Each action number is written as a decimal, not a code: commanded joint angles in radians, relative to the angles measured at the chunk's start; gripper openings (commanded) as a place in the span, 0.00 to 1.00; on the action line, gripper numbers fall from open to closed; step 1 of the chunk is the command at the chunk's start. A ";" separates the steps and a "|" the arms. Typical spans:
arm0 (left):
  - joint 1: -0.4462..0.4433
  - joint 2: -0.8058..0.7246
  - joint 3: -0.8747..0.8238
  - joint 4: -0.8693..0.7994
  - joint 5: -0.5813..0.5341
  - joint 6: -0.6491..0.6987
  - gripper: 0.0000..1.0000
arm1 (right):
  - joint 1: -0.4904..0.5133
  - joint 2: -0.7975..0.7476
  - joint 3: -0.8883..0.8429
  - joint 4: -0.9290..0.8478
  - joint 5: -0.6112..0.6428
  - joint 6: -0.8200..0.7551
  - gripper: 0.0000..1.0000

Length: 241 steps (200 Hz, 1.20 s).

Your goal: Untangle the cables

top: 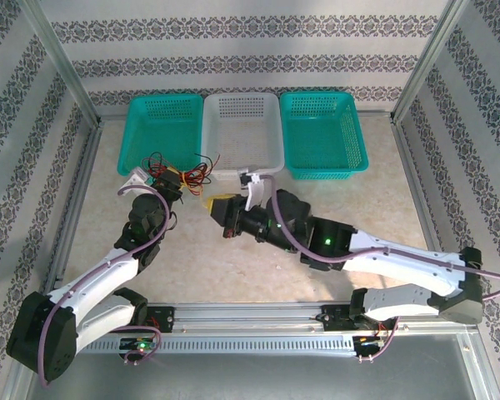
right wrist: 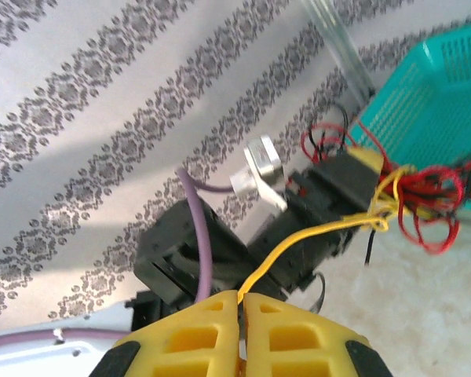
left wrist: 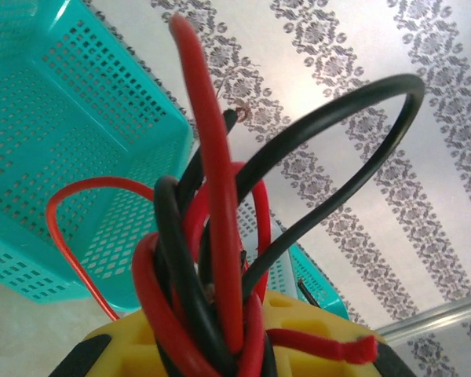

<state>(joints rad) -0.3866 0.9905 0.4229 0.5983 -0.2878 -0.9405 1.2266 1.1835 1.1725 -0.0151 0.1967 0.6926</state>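
- Grips: my right claw (right wrist: 241, 322) pinches the yellow cable (right wrist: 330, 227); my left claw (left wrist: 212, 349) clamps the red cable (left wrist: 216, 196) and black cable (left wrist: 177, 251) together.
- I'd pull apart slowly, watching for snags.

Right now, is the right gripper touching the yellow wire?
Touching. The right wrist view shows the yellow wire running straight into the shut right gripper, pinched between its fingers.
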 commanded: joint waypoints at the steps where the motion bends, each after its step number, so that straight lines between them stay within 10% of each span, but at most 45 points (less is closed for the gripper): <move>1: 0.006 -0.014 -0.019 -0.009 0.009 0.091 0.00 | -0.045 -0.073 0.133 -0.049 0.008 -0.093 0.00; 83: 0.006 0.011 0.062 0.033 0.760 0.219 0.00 | -0.488 0.039 0.466 -0.417 -0.135 -0.084 0.00; 128: 0.006 0.062 0.100 0.204 1.036 0.059 0.00 | -0.727 0.150 0.540 -0.493 -0.265 -0.059 0.00; 176: 0.009 0.092 0.160 0.461 1.059 -0.166 0.00 | -0.862 0.208 0.332 -0.397 -0.352 0.015 0.00; 241: 0.025 0.155 0.215 0.735 0.832 -0.320 0.00 | -0.800 0.199 -0.035 -0.170 -0.382 0.145 0.00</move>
<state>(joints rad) -0.3775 1.1446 0.5911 1.1316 0.6476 -1.1900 0.3851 1.3998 1.2343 -0.3138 -0.1810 0.7719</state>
